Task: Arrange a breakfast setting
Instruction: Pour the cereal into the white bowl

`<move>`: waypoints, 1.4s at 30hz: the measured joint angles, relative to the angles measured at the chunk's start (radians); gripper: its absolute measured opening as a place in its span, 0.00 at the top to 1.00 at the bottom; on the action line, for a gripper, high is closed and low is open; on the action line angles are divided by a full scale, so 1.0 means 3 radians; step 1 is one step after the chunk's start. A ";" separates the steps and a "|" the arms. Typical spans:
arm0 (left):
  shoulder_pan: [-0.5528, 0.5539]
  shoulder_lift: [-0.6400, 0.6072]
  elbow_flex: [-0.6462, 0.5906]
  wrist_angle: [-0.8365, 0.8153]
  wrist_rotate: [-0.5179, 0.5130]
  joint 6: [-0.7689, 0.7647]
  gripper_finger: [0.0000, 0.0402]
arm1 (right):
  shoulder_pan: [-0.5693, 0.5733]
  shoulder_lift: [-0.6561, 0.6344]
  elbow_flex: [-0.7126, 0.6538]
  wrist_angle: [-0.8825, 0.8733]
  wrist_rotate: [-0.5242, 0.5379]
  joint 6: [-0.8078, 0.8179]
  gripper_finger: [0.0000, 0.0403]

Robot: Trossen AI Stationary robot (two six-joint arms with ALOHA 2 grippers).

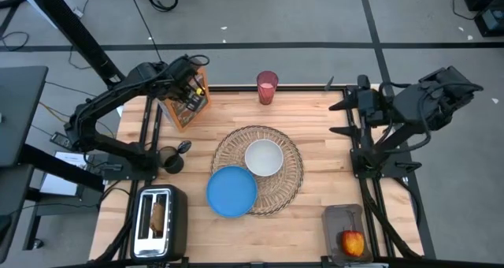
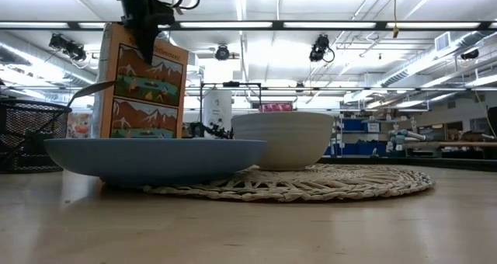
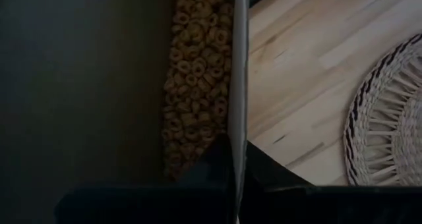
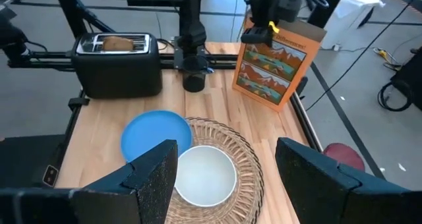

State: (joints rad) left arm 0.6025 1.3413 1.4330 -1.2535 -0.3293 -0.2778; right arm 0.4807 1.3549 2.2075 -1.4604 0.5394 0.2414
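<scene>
orange cereal box: my left end effector clamped on its top edge, cereal rings inside
white bowl: empty, on round woven wicker placemat
black toaster: toast slice in slot
my right end effector: open, holding nothing

High view looks straight down, far enough to take in the whole table and both arms. Low view sits at tabletop level, close to the plate and bowl, facing level across into the room. Left wrist view is very near, looking down into the open cereal box, mat edge beside it. Right wrist view looks from above across the table toward the toaster. High, low and right wrist views share plate, bowl, mat, box.
</scene>
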 joint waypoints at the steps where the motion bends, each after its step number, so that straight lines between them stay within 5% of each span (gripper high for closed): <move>1: 0.0000 -0.0007 0.0011 -0.0012 0.0006 0.0006 0.98 | -0.0013 -0.0002 -0.0037 0.0018 0.0037 0.0026 0.35; 17: -0.0468 -0.0022 0.1508 -0.0680 0.0380 0.0396 1.00 | -0.0631 -0.0285 -0.0872 0.0686 0.0006 -0.0326 0.12; 31: -0.1460 -0.0025 0.2137 -0.0796 0.0611 0.0869 1.00 | -0.1505 -0.0569 -0.2392 0.2393 -0.0982 -0.0896 0.01; 42: -0.1901 -0.0022 0.2145 -0.0680 0.0474 0.0879 1.00 | -0.1995 -0.0051 -0.3122 0.3707 -0.1866 -0.0778 0.01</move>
State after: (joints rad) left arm 0.0322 1.3346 2.0766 -1.4573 -0.1871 -0.0141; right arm -0.1177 1.3397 1.2710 -0.3482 -0.0204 0.0080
